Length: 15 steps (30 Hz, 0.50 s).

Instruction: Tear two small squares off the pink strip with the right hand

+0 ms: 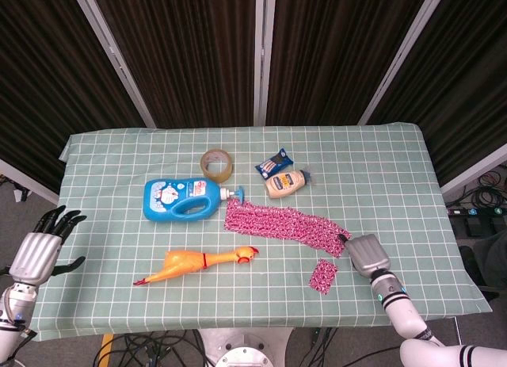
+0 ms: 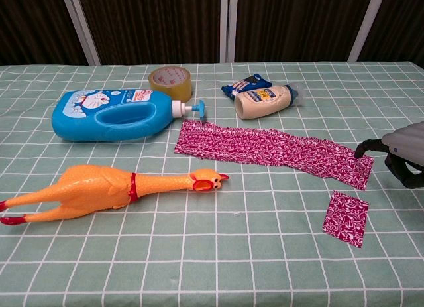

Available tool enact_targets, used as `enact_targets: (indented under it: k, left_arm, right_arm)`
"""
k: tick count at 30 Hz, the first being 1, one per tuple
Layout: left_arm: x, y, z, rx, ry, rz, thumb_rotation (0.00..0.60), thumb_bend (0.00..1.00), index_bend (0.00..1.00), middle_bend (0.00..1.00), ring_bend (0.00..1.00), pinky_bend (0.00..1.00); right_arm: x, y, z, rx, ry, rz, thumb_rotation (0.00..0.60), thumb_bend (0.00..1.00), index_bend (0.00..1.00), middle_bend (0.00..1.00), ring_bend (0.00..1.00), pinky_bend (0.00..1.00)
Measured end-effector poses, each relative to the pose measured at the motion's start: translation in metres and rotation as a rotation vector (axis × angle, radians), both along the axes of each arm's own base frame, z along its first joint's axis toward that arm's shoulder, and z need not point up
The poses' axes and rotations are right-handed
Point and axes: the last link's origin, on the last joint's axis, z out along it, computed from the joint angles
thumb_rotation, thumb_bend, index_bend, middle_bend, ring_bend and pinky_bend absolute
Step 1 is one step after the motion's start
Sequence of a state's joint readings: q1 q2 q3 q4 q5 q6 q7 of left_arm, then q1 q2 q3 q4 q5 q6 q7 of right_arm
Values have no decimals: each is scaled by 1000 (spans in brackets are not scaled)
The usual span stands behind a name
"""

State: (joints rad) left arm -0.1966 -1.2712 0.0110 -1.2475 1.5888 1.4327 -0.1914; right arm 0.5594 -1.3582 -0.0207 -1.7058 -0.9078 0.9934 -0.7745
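The right hand (image 2: 397,154) is resting, a fingertip touching down, at the strip's (image 2: 271,149) 3 o'clock end; one square (image 2: 345,218) is lying at 5 o'clock. Gripping too shallowly risks slipping off, dragging the strip.

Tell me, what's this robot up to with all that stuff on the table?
It is tearing small squares off the pink strip with its right hand. One torn square already lies on the tablecloth, apart from the strip. The right hand is now at the strip's near end, a fingertip touching its corner. The left hand hangs off the table's edge, holding nothing. The other items lie untouched.
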Motion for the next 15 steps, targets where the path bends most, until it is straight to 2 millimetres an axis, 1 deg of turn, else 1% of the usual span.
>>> enact_targets:
  k: [7, 15]
  left_arm:
    - [0, 0, 0, 1, 4, -1, 600, 176, 170, 123, 3, 106]
    - [0, 0, -1, -1, 7, 2, 600, 177, 170, 123, 3, 106]
  right_arm:
    - [-3, -4, -4, 18, 22, -14, 600, 1000, 179, 928, 847, 736]
    - [-12, -3, -4, 31, 42, -44, 600, 1000, 173, 928, 847, 736]
